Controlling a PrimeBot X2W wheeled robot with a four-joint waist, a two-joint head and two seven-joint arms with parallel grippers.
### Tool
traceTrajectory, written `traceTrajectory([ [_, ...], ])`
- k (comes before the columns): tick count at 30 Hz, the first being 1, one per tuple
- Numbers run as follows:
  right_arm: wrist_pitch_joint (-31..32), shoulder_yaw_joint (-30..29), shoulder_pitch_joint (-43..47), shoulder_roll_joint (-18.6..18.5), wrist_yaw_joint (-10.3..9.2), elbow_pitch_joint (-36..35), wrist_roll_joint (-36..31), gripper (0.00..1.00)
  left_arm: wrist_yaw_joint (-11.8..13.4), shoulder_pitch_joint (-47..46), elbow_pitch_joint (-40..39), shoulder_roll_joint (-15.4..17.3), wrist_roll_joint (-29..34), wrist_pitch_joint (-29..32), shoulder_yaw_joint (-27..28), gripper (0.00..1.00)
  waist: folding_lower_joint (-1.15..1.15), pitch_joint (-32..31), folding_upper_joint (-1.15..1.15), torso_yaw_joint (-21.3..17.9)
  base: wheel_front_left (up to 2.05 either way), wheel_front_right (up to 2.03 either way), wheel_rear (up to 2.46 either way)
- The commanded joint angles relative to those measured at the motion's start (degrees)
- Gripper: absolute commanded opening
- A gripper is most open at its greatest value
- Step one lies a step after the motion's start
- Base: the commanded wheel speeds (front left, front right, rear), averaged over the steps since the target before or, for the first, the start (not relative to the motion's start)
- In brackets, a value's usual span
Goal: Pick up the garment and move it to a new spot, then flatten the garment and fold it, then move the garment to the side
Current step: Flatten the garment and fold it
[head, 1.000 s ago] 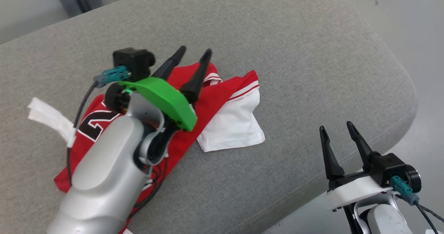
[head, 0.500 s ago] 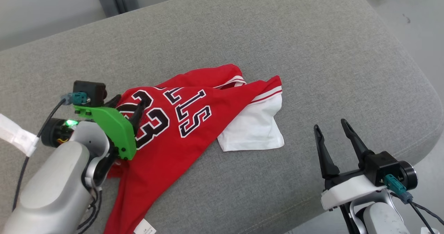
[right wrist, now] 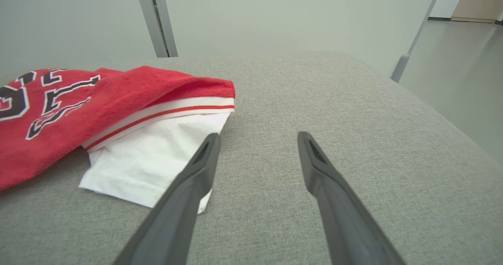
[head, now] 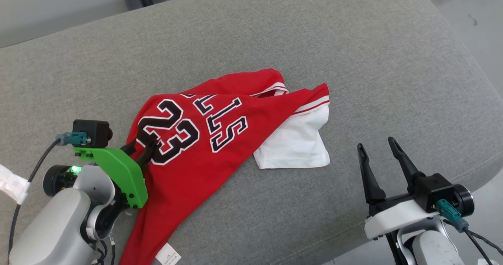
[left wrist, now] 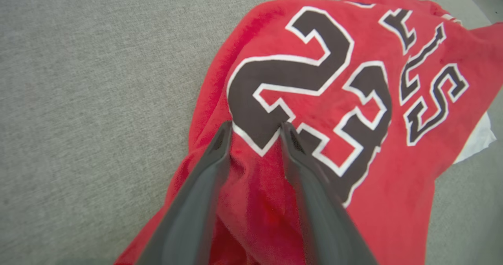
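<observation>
My left fingers (left wrist: 220,143), half apart, press the jersey (head: 220,155) near its left edge, cloth ridged between them. It lies mid-cushion (head: 353,60), bare room all round. My right fingers (right wrist: 206,151) stand wide at the near edge.

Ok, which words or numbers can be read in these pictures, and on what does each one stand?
"23": black with white edges, on the red jersey.
"LLS": on the same jersey, beside the number; any letters before it are lost in a fold.
Print on the white tag at the jersey's near edge: too small to read.
</observation>
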Motion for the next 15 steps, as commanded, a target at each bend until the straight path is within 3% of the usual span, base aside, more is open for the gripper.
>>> traceTrajectory([
  [1,-0.01,0.48,-1.10,-0.04,-0.08,-0.08,0.34,1.00,-0.27,-1.31,0.96,0.00,-0.23,-0.70,0.26,0.00,0.00,0.58,0.00,-0.26,0.00,0.00,0.00],
  [15,-0.01,-0.21,-1.15,-0.06,-0.08,0.04,-0.24,1.00,-1.15,-11.89,12.70,0.03,4.77,-6.86,1.23,0.00,0.00,1.99,0.00,-1.42,0.00,0.00,0.00],
])
